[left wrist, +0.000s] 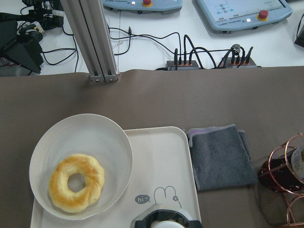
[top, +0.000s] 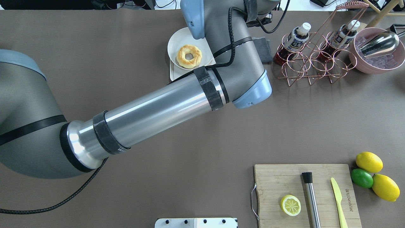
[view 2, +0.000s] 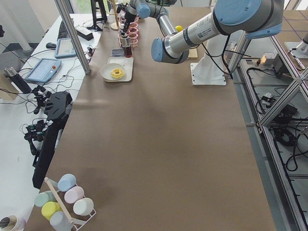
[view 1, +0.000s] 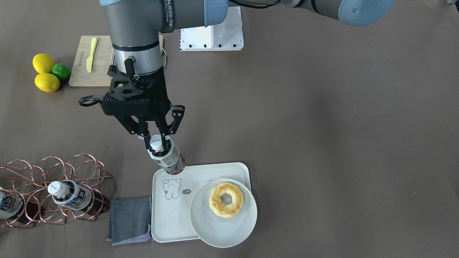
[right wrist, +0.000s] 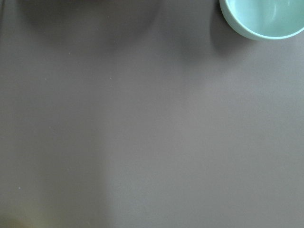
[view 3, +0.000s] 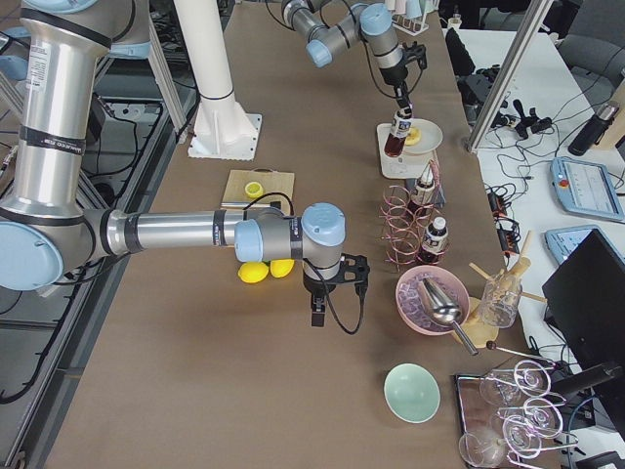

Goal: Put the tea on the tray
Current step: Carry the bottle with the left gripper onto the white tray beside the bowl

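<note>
The tea (view 1: 168,156) hangs by its white cap in the left gripper (view 1: 157,142), whose fingers are closed in on the cap from both sides with only the cap between them. The bottle's long axis runs close to upright, cap up toward the wrist and dark base down. That base sits right over the corner of the tray (view 1: 171,222) nearest the robot, just above the little bear (view 1: 172,188). From the front camera I can't say for sure whether the base touches the rim or floats just clear of it; the right side camera suggests a small gap, but the bottle is tiny there. The relation that matters is plain enough: the open floor of the tray lies directly below and a little beyond the bottle, toward the operators' edge of the table. So I judge the next move to be a short push inward past the rim and then straight down. The plate (view 1: 224,233) with the ring pastry (view 1: 226,199) takes the tray's opposite end and overhangs its long edge, so the bear end is the free spot. A grey cloth (view 1: 129,219) lies against the tray's short edge, with the wire rack (view 1: 82,168) beyond it. The right gripper (view 3: 329,293) is well apart, low over bare table — it is fully open.
</note>
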